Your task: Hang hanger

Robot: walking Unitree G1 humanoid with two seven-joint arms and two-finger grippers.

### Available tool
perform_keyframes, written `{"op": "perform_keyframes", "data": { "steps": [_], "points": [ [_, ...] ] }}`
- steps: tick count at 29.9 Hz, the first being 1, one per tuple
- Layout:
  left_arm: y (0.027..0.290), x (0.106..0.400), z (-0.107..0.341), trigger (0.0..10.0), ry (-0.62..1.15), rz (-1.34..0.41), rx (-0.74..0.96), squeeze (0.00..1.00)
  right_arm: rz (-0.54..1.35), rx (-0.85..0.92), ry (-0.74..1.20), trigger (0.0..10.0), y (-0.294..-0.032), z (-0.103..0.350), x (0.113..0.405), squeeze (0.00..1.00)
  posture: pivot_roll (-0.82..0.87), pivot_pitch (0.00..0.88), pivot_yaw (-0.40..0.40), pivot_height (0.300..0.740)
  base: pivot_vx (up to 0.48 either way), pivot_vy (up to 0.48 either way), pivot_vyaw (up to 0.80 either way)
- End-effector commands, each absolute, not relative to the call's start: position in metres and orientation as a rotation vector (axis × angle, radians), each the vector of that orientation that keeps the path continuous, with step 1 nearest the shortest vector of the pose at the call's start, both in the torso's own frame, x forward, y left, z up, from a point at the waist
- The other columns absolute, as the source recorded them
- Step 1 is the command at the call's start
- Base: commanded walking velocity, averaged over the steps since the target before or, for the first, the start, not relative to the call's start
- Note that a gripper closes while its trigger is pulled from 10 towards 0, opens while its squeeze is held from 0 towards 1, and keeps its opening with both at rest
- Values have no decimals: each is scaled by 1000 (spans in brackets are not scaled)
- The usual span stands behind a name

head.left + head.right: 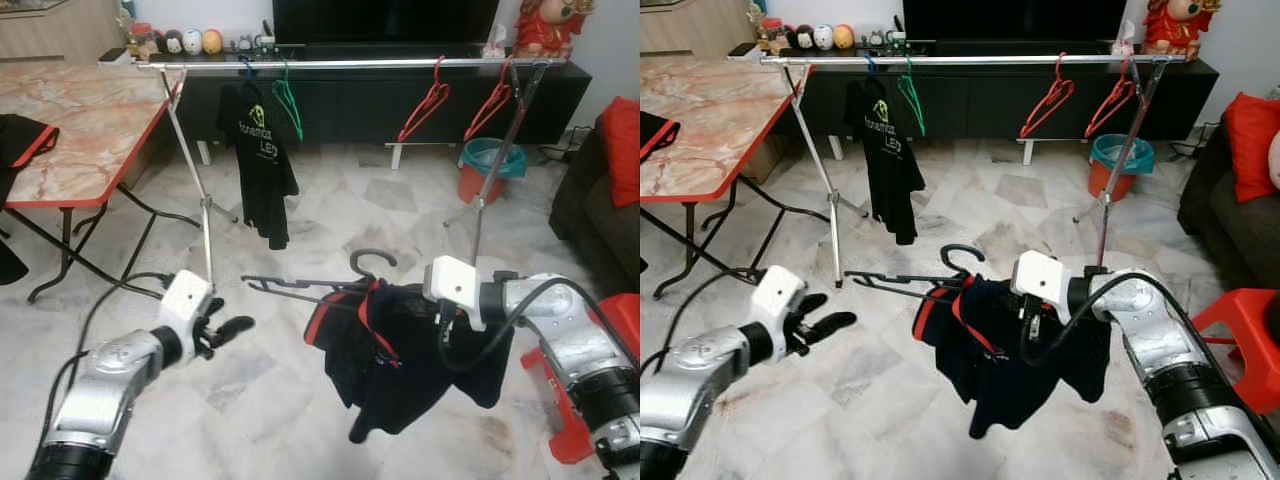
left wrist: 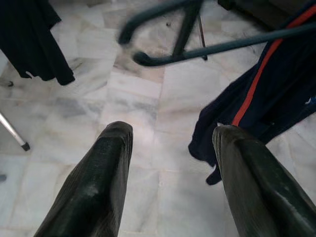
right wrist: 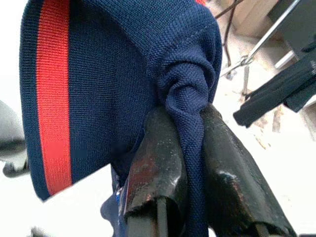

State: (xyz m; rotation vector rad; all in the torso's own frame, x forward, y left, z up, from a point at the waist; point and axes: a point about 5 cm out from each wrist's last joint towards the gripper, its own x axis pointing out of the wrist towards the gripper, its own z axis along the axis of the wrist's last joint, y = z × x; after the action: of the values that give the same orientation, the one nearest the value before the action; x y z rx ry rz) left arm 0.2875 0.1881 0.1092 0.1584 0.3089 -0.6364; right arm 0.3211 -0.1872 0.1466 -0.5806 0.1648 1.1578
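1. Left eye view: a dark navy shirt with red trim (image 1: 400, 350) on a dark plastic hanger (image 1: 320, 285) is held up in the air by the right tool (image 1: 445, 322), above the white marble floor (image 1: 300, 215). The hanger is tilted, with its hook (image 1: 372, 258) pointing up, well apart from the long silver clothes rail (image 1: 350, 63). On the rail a black printed T-shirt (image 1: 262, 160), a green wire hanger (image 1: 288, 105) and two red hangers (image 1: 425, 105) are hung. The left tool (image 1: 225, 330) is held open and empty, low beside the hanger's free end.
2. Right eye view: a marble worktop with a red edge (image 1: 700, 120) is seen on the left.
3. Left wrist view: the two black fingers (image 2: 98, 182) are spread wide, and nothing is between them.
4. Right wrist view: the fingers (image 3: 158, 168) are closed tightly on a fold of the navy shirt.
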Motion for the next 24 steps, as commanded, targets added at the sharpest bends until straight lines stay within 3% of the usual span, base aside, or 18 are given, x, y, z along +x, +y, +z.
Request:
{"op": "perform_keyframes", "data": {
  "steps": [1,7,24],
  "points": [
    [182,289,112,10000,286,-671,134,0,1158,-571,67,0,-180,167,327,0,-65,6,24,740,0,0,0],
    [170,287,109,10000,255,-746,44,0,1165,-515,25,0,-175,173,328,0,-65,2,22,740,0,0,0],
    [167,287,105,10000,256,-767,48,0,1192,-495,17,0,-172,175,326,0,-68,6,21,740,0,0,0]
  ]
}}
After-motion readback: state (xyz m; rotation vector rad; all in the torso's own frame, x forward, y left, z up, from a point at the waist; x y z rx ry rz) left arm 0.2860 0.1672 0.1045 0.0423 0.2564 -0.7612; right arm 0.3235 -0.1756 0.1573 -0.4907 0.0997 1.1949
